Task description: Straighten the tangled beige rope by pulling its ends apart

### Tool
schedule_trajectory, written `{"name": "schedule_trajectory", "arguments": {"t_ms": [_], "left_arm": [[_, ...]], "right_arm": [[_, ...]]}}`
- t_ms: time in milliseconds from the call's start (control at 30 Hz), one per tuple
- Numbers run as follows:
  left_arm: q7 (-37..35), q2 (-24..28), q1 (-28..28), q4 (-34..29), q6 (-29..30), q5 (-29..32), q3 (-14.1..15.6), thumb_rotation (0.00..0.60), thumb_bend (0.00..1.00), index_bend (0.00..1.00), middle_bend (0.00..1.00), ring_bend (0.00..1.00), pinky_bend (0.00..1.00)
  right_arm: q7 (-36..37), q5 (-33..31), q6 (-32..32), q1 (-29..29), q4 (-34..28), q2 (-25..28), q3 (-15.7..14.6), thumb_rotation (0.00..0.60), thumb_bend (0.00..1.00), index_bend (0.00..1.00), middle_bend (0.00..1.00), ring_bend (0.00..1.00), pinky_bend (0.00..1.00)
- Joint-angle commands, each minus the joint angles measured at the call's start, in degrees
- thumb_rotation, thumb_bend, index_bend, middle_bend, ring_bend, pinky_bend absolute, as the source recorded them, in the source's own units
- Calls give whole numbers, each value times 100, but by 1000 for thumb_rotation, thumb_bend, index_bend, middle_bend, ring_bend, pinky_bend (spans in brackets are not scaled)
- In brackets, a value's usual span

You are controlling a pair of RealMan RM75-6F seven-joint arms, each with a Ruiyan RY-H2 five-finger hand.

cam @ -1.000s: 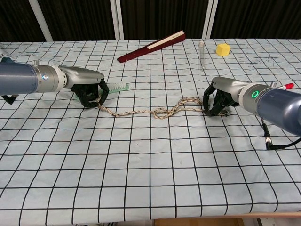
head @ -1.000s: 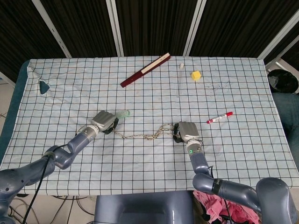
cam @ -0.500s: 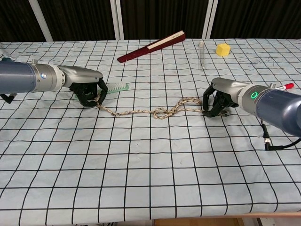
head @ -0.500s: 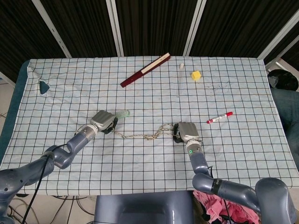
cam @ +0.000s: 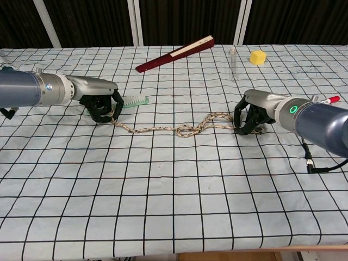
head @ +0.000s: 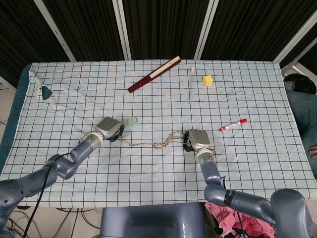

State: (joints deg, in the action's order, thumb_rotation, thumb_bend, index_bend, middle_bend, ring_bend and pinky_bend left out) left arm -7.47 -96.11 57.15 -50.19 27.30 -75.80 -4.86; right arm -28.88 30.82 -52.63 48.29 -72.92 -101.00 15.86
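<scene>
The left hand lies knuckles-up on the table, its dark fingers curled down around one end of the beige rope. The right hand sits the same way at the other end, fingers hooked over the cord, though from here the exact pinch under its palm is hard to make out.

Between the two hands the rope runs along the checked cloth, nearly straight from the left hand to a small knot about midway; from the knot on to the right hand it splits into a loose loop.

Just beyond the left hand, touching or nearly touching its back, lies a green brush. Farther back from the rope rests a dark red folded fan, tilted across the squares. Behind the right hand lies a clear tube, with a yellow cube beside it. A red marker lies out past the right hand, away from the rope. Far off beyond the left hand, near the table's edge, sits a small teal object.
</scene>
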Motion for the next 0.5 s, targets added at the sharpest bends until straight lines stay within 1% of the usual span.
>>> {"name": "schedule_trajectory", "arguments": {"t_ms": [33, 200, 500], "left_arm": [[-5, 1, 2, -5, 0, -2, -3, 600, 509, 609, 858, 890, 882], [-6, 16, -6, -25, 35, -8, -12, 600, 509, 616, 859, 892, 882], [-23, 191, -19, -199, 129, 33, -98, 600, 509, 616, 859, 892, 882]], "right_arm": [[5, 0, -3, 3, -5, 3, 11, 600, 525, 679, 985, 1000, 982], [44, 9, -11, -10, -30, 41, 43, 600, 525, 679, 985, 1000, 982], [102, 70, -89, -46, -271, 320, 150, 600, 525, 679, 985, 1000, 982]]}}
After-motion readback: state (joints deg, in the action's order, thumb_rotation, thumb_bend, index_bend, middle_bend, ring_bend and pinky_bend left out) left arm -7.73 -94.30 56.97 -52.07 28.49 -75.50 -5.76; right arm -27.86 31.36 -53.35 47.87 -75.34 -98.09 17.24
